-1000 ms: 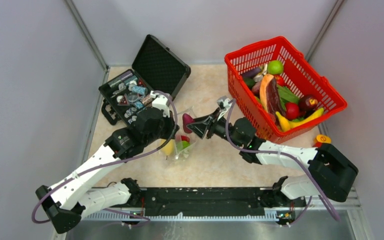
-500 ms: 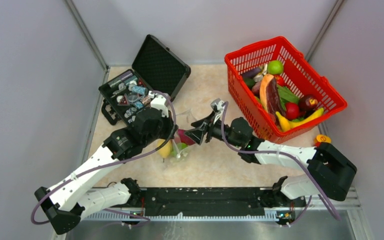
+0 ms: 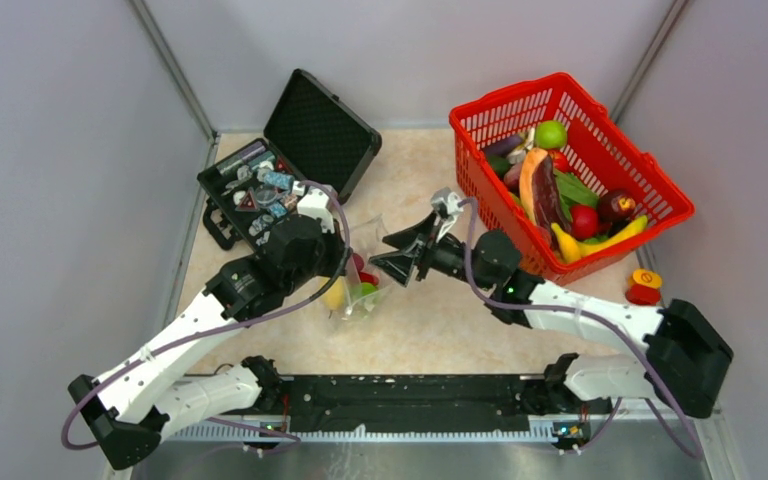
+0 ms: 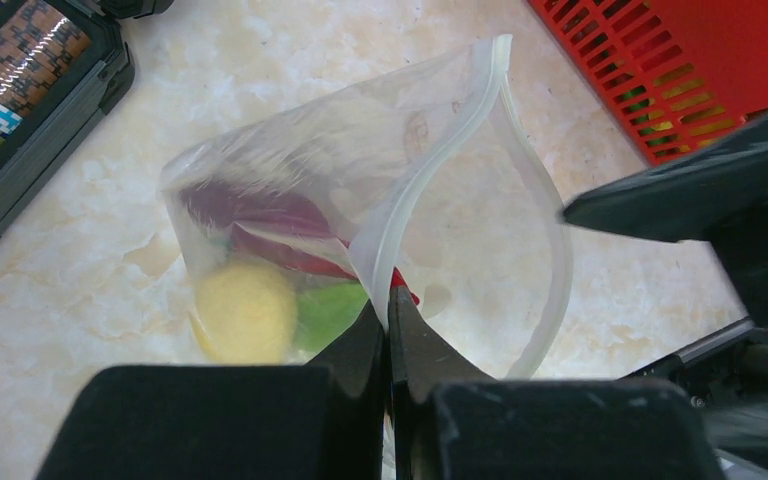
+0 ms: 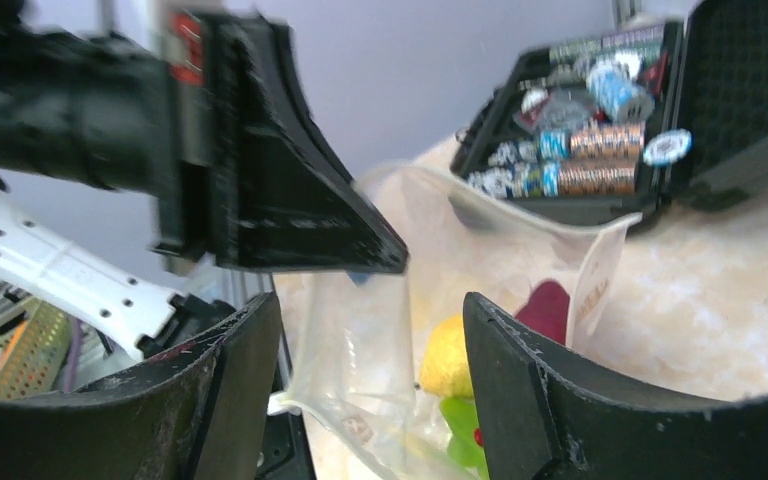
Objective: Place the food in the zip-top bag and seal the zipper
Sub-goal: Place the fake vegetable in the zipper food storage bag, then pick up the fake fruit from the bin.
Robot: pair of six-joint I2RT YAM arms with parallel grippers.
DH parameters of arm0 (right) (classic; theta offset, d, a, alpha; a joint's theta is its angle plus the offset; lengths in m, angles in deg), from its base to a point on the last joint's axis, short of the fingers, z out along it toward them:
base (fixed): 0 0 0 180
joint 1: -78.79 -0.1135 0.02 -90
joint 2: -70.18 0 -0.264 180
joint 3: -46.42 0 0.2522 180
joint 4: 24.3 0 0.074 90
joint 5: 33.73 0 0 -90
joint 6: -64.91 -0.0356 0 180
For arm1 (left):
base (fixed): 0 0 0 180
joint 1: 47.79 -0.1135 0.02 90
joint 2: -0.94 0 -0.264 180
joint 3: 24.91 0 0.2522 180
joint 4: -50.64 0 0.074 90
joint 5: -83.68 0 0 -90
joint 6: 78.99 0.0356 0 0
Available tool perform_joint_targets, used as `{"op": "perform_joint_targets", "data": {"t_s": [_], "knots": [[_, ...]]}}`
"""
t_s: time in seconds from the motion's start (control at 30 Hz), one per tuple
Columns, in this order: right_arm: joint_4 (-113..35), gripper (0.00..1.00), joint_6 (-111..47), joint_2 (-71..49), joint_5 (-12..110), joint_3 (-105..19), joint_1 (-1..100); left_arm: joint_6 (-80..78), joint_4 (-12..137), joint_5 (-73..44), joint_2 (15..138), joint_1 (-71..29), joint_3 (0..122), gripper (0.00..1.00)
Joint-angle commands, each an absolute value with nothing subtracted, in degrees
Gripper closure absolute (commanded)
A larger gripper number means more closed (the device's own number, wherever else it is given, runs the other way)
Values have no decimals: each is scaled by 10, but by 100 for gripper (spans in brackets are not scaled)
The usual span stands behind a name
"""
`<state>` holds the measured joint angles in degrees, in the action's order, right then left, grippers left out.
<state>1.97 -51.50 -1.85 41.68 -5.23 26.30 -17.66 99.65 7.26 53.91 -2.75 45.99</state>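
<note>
bag (image 4: 290, 190) stands near mid-table between the two arms, with its bottom on the table (image 3: 430, 330) and its mouth up, turned toward the right gripper (image 5: 370, 310). zipper (image 4: 430, 170) gapes in a teardrop loop, its length running away from the left gripper (image 4: 388, 330), whose jaws are pressed tight on the near lip of the strip. yellow, green and purple food (image 4: 245, 310) lies at the bag's bottom. the right gripper is spread wide and holds nothing, hovering just beside the mouth. half a second ago it sat closer in, with the purple piece (image 4: 250, 210) at the mouth; now that piece is inside and the gripper has drawn back toward the basket (image 3: 600, 110). case (image 3: 320, 125) lies behind the left arm and the basket to the right, both apart from the bag. tabletop shows between the bag and the arm bases.
</note>
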Motion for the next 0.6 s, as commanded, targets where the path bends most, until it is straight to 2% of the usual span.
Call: {"op": "perform_joint_targets", "data": {"t_s": [0.0, 0.13, 0.33, 0.4, 0.57], "knots": [[21, 34, -478, 72, 433, -47, 256, -184, 974, 76, 527, -28, 470, 100], [-120, 33, -423, 141, 508, -91, 257, -183, 968, 64, 536, -28, 467, 100], [-440, 30, -353, 150, 805, -261, 281, -183, 966, 72, 524, -28, 458, 100], [-512, 31, -358, 146, 828, -310, 332, -182, 963, 74, 517, -27, 452, 100], [-615, 31, -387, 156, 785, -366, 495, -182, 968, 75, 508, -28, 445, 100]]}}
